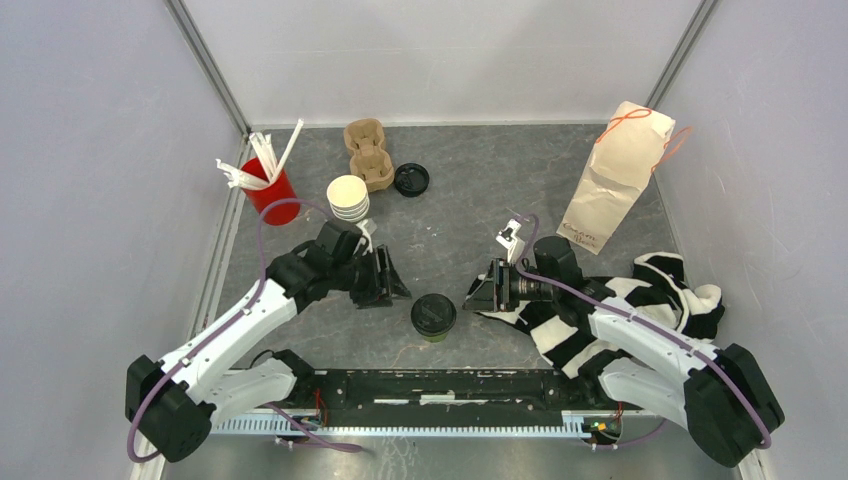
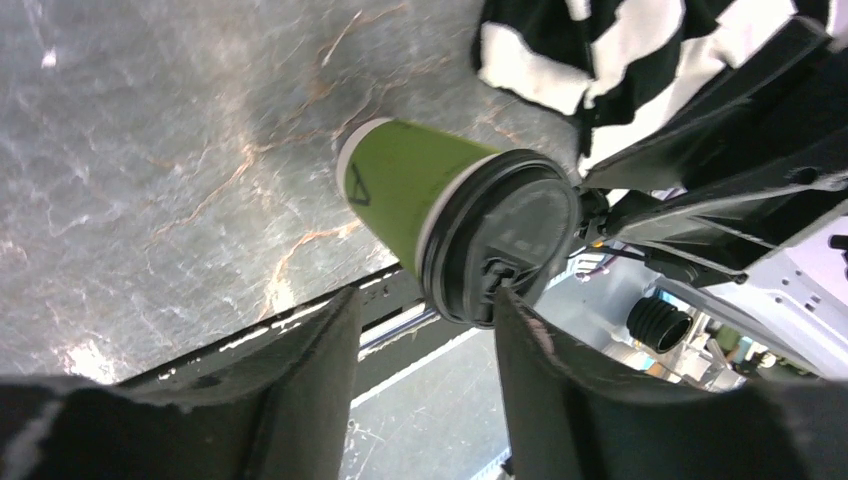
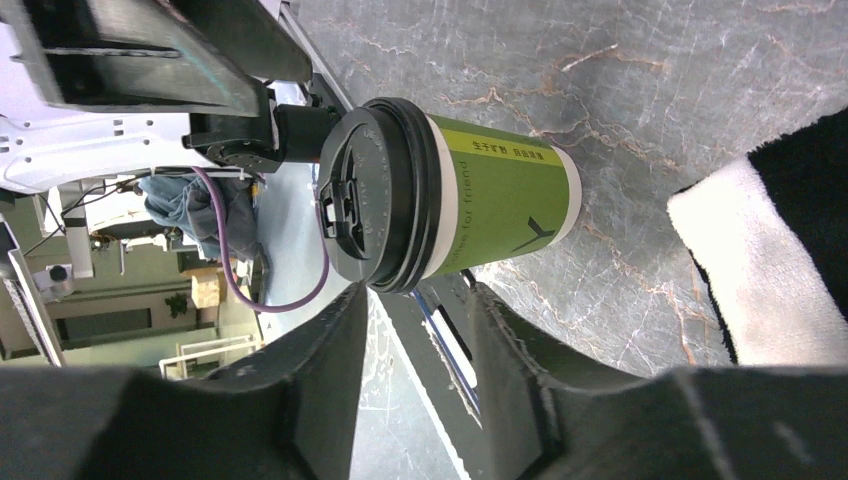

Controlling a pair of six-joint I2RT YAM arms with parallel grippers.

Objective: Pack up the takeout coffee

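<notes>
My left pincer [image 1: 393, 284] hangs low over the grey marbled bench [image 1: 480, 200]. Its two fingers are parted with nothing between them, and they point at the small green paper cup with a round black plastic lid [image 1: 433, 314]. That cup stands upright toward the near edge of the bench, between the two arms and touching neither (the lid looks seated, though I cannot see all round it). On its other side my right pincer [image 1: 480, 291] faces it, likewise spread and empty, with its arm reaching over the black-and-white striped cloth [image 1: 640, 300].

I judge the cup light and thin-walled, easy to dent and a little slick, and the lid liable to pop if squeezed. I would pinch the green wall just under the lid, where the rolled rim stiffens it, and close gently.
</notes>
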